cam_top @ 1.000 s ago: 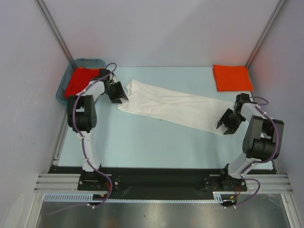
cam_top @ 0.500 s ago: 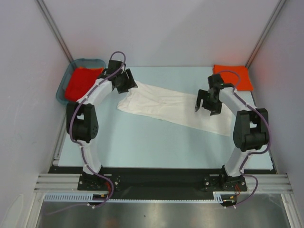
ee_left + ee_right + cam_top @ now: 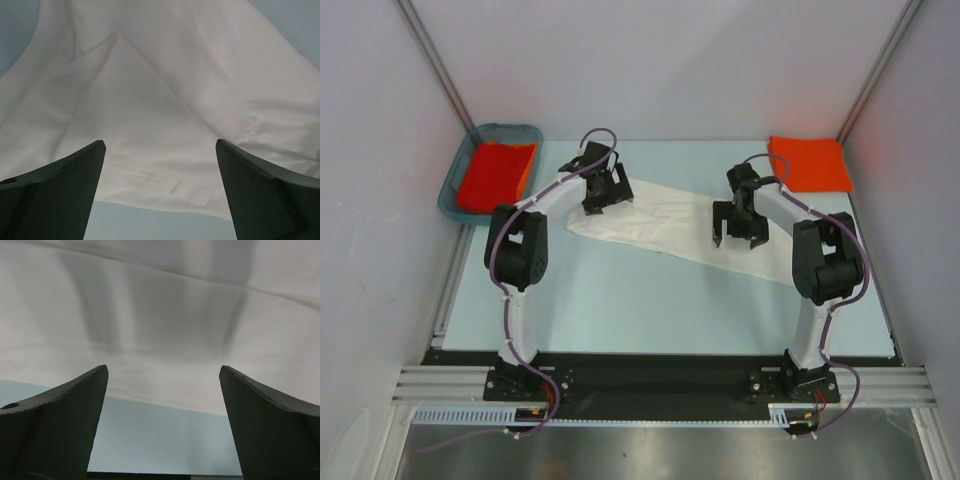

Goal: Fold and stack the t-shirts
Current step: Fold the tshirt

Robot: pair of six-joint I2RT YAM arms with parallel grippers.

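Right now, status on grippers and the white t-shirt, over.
Left gripper open, empty, over white t-shirt, left end. Right gripper open, empty, over its right half. Shirt lies as a long strip, not yet stacked. Nothing blocking.

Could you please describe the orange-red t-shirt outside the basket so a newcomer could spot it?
Go to the far right corner of the pale blue table. A folded orange-red t-shirt lies flat there. Its twin sits in the teal basket at far left; the white t-shirt sprawls mid-table.
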